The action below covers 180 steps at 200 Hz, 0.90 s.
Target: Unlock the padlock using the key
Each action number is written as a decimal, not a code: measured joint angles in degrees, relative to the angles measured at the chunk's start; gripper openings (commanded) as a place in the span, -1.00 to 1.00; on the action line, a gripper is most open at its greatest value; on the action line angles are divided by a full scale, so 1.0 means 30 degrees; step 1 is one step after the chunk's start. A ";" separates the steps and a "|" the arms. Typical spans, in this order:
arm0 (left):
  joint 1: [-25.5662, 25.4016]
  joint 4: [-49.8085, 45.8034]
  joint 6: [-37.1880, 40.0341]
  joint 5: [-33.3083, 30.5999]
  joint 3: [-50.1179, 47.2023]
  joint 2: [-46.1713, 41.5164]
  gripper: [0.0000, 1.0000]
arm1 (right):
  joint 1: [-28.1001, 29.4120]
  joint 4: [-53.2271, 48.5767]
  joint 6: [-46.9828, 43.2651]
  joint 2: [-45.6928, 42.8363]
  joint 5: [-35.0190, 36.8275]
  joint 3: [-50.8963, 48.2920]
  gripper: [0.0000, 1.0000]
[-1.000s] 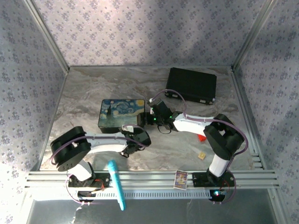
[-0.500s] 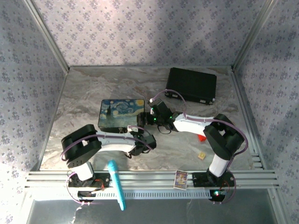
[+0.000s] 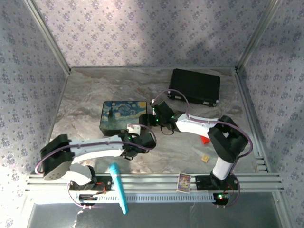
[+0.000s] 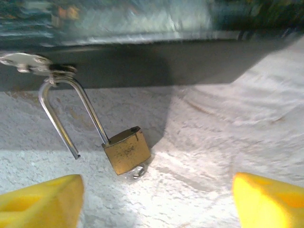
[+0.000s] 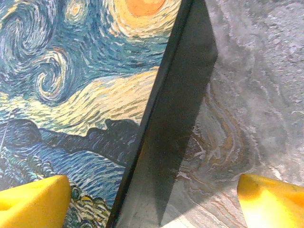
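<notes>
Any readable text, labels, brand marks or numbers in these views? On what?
No text can be read.
padlock: brass face blurred, no stamp legible.
small card: print too small to read.
painted box: picture only, no lettering visible.

You will find no writing here that can be read. The small card (image 3: 184, 182) on the front rail (image 3: 147, 180) carries a print too small to make out. The padlock (image 4: 126, 150) shows no legible stamp on its brass face, and the painted box (image 3: 121, 115) bears only swirled artwork.
</notes>
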 measured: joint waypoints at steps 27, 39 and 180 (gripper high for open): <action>0.1107 0.0517 0.0656 0.0699 -0.1013 -0.4065 1.00 | 0.0000 -0.1355 -0.0736 -0.0554 0.0896 0.0248 0.98; 0.1967 0.0874 0.0925 0.1224 -0.1719 -0.6120 1.00 | 0.0007 -0.2244 -0.0984 -0.1093 0.1406 0.0248 0.98; 0.9734 0.2426 0.1851 0.6943 -0.7133 -1.4440 0.98 | 0.7402 -0.2127 -0.0262 -0.1894 0.4575 -0.0707 0.50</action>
